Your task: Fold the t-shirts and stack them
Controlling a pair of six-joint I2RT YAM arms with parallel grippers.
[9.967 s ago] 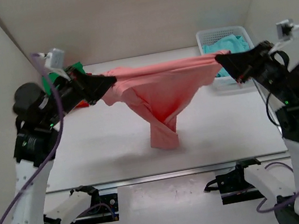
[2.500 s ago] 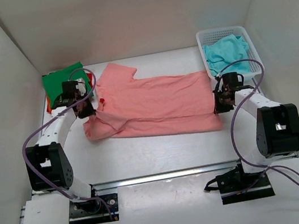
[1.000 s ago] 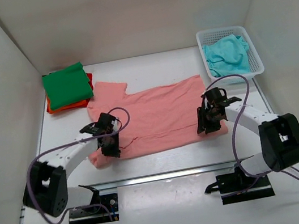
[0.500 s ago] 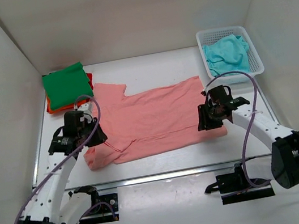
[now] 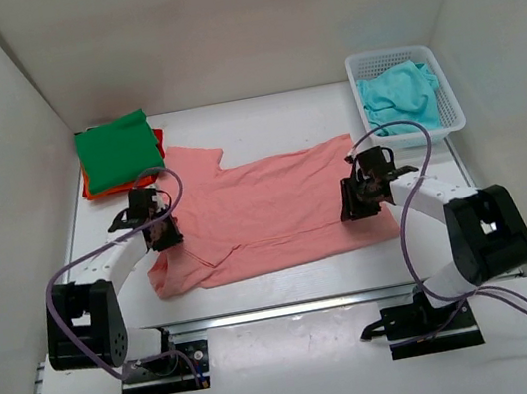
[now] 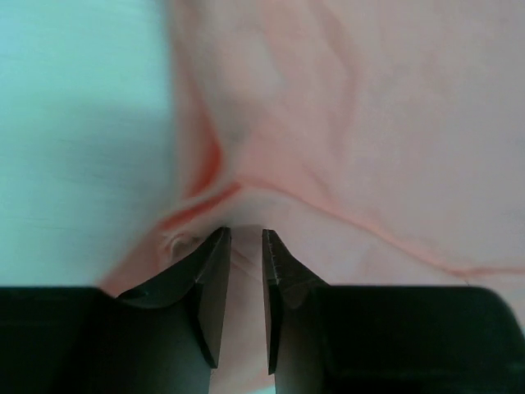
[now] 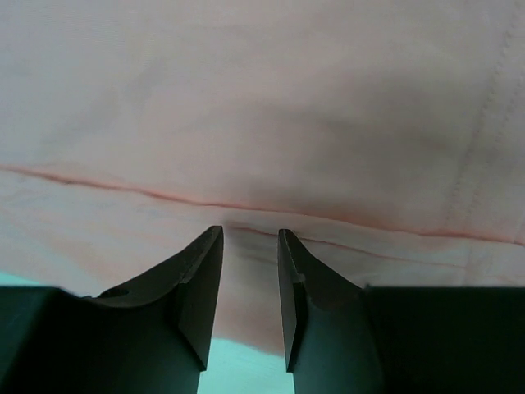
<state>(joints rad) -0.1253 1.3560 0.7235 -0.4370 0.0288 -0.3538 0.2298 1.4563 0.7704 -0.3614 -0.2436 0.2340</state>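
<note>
Two shirts look finished. The green shirt lies folded on top of the orange-red shirt in the far left corner of the desk, with only a strip of the lower one showing. The turquoise shirt is bunched up in the white basket at the far right and doesn't seem to have been folded. So I'd call it roughly halfway, with the pink one in hand and one more to come.

The salmon pink shirt is spread out in the middle of the desk, mostly flat. Its long axis runs left to right across the desk. The neck and sleeves point left, toward the stack, and the hem points right, toward the basket. One sleeve sticks out to the far left. The nearer sleeve is rumpled at the near left corner. I can't see a clear fold in it yet.

The left gripper is down at the sleeve end, where the cloth puckers. The right gripper is down at the hem end, close to the near edge. On each, the jaws stand only a narrow gap apart with pink showing through. I can't tell whether either has cloth nipped or is just sitting over it.
</note>
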